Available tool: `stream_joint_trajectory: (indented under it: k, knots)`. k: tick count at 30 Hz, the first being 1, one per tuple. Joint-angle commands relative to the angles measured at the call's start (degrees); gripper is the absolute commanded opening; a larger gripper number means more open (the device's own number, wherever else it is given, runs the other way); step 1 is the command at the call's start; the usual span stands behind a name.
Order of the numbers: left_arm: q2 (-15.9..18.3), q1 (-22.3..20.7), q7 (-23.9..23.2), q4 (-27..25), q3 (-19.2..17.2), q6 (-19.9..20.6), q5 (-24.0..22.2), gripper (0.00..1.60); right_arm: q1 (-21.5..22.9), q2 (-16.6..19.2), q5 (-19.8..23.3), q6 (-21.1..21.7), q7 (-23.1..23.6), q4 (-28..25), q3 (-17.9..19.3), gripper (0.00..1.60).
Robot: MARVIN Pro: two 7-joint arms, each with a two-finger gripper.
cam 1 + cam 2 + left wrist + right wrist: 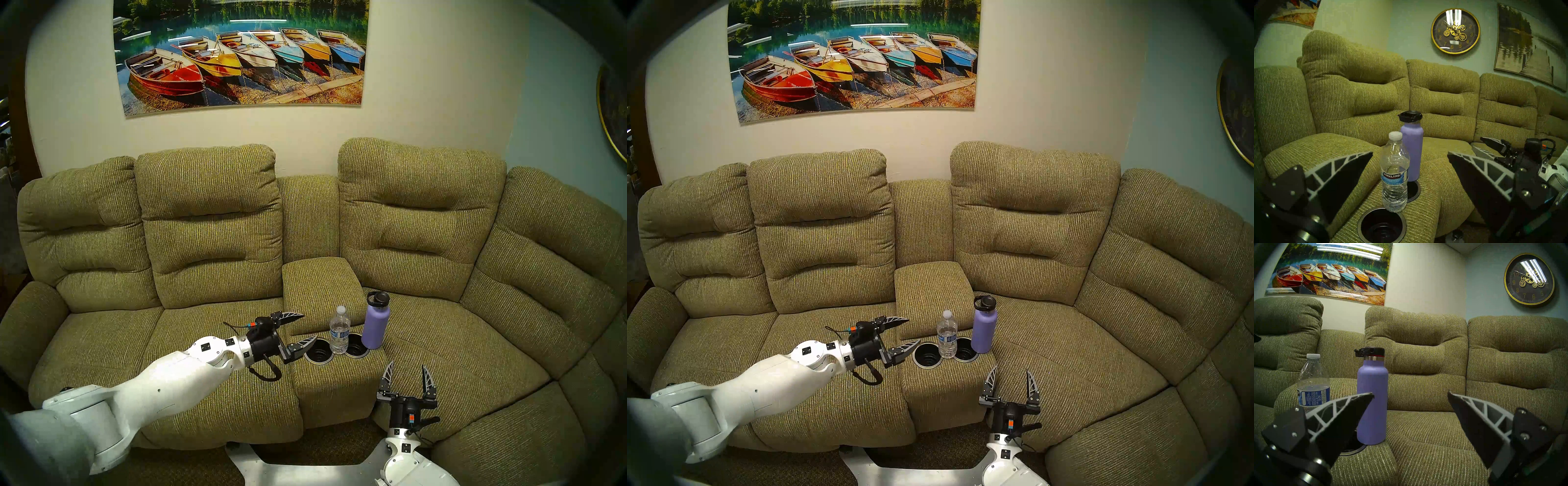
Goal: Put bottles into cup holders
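On the console [1425, 193] by the cup holders [1381, 225], "KIRKLAND" water bottle [1394, 171]; left gripper [307, 327] and right gripper [409, 370] both agape, empty.

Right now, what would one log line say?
clear plastic water bottle: upright between holders | lavender metal flask: upright beside | left gripper: open | right gripper: open

An olive-green ribbed sofa [210, 237] is set against a pale wall. Above it a print of rowing boats [241, 57] is hung. A gold-rimmed gear clock [1529, 278] is mounted on the adjoining wall.
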Motion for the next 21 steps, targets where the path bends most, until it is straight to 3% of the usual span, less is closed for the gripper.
stream_joint_trajectory:
  k: [1,6,8,10,21]
  knots:
    - [-6.2,-5.8,1.0,3.9,1.4,1.4,1.4,1.60,0.2,-0.1,0.0,-0.1,0.0,-0.3,0.0,1.60]
    - [-10.5,-8.4,1.4,10.6,2.5,0.9,3.5,1.60,0.2,-0.1,0.0,-0.2,0.0,-0.3,0.0,1.60]
    - [-9.9,-8.6,1.4,10.2,3.1,0.9,3.5,1.60,0.2,-0.1,0.0,-0.2,0.0,-0.3,0.0,1.60]
    - [-12.4,-9.6,1.1,14.2,3.1,0.1,4.3,1.60,0.2,-0.1,0.0,-0.2,0.0,-0.3,0.0,1.60]
    - [-16.6,-11.9,-1.6,22.8,3.3,-3.7,5.4,1.60,0.2,-0.1,0.0,-0.2,-0.1,-0.3,0.0,1.60]
